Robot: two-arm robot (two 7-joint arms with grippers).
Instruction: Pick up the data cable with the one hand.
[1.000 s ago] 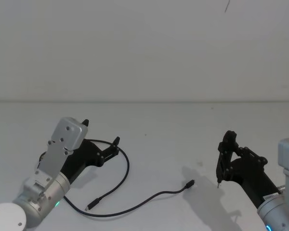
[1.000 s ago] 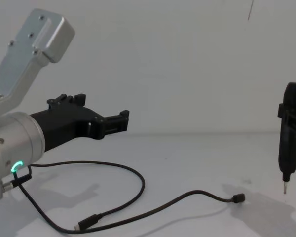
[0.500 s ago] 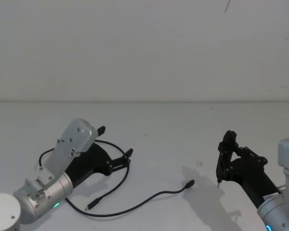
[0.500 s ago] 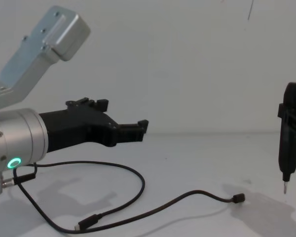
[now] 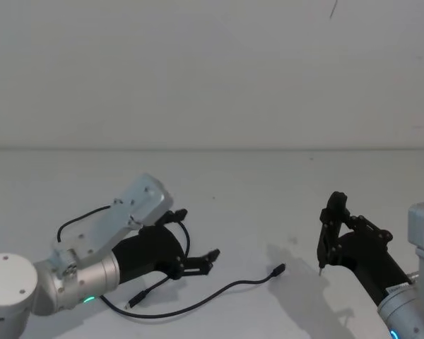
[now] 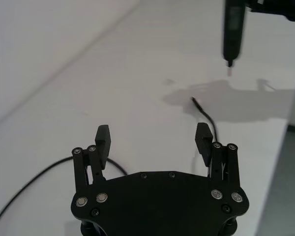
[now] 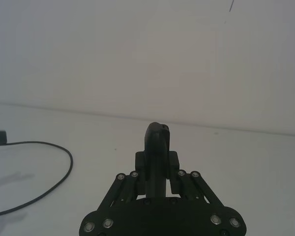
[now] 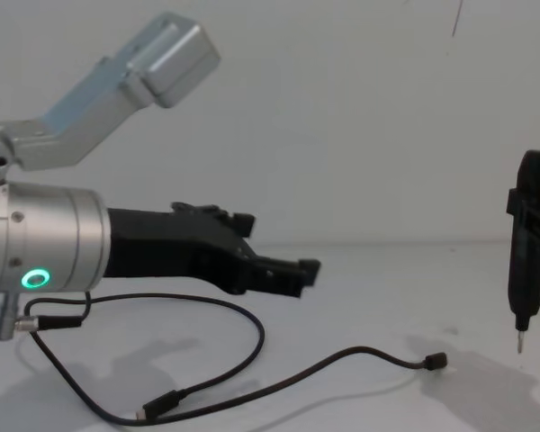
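Head: data cable [image 5: 230,286] flat on bench [image 5: 268,183], long axis left-right, one plug [image 5: 279,269] pointing right. Left end effector [image 5: 196,239] over its loop, fingers [image 5: 210,255] apart. Right end effector [image 5: 331,220] clamped on pen tool [image 5: 325,244]. L wrist: we see cable under spread fingers. Chest: left end effector above cable, no contact.
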